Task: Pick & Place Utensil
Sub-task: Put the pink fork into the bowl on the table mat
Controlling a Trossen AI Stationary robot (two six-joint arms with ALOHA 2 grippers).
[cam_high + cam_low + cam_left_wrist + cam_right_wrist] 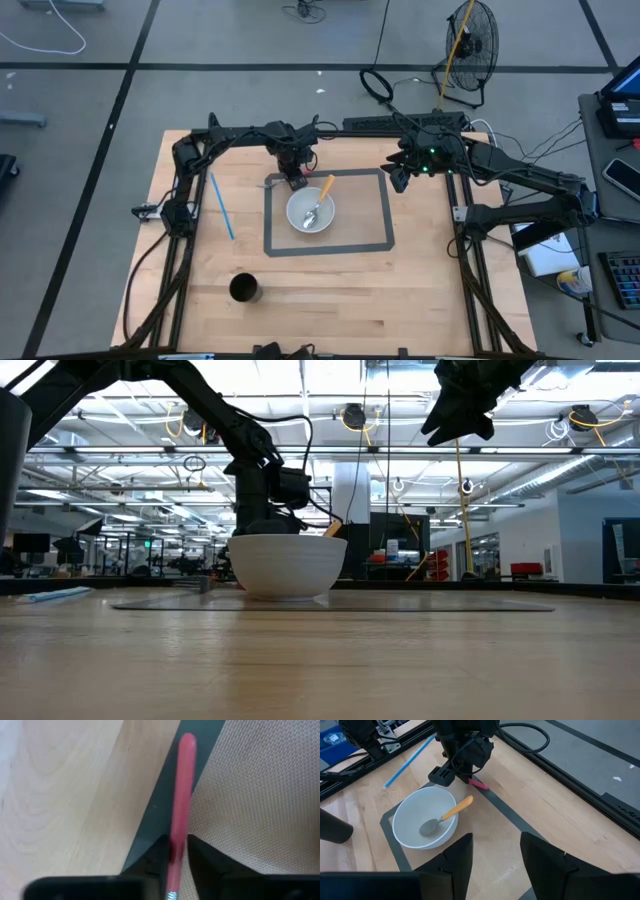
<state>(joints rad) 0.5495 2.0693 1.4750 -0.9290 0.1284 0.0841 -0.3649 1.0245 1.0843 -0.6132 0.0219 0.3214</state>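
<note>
A red-handled utensil (181,795) lies along the dark border at the far left corner of the grey mat (375,225). My left gripper (175,852) points down over it, its fingers closed in on the handle. In the right wrist view the handle's red end (479,784) sticks out from under the left gripper (451,774). On the mat stands a white bowl (311,212) with an orange-handled spoon (320,195) leaning on its rim. My right gripper (495,860) hangs open high above the mat's far right corner, holding nothing. My left gripper pinches the utensil's red handle (175,840) between its two fingers, at the part next to the metal neck (171,895). The fingers come from above, pointing down, and lie across the handle. The handle's free end (187,742) reaches out over the mat's dark border.
A blue straw (221,205) lies on the wood left of the mat. A black cup (245,289) stands near the front left. Bare wood shows in front of the mat and at its right.
</note>
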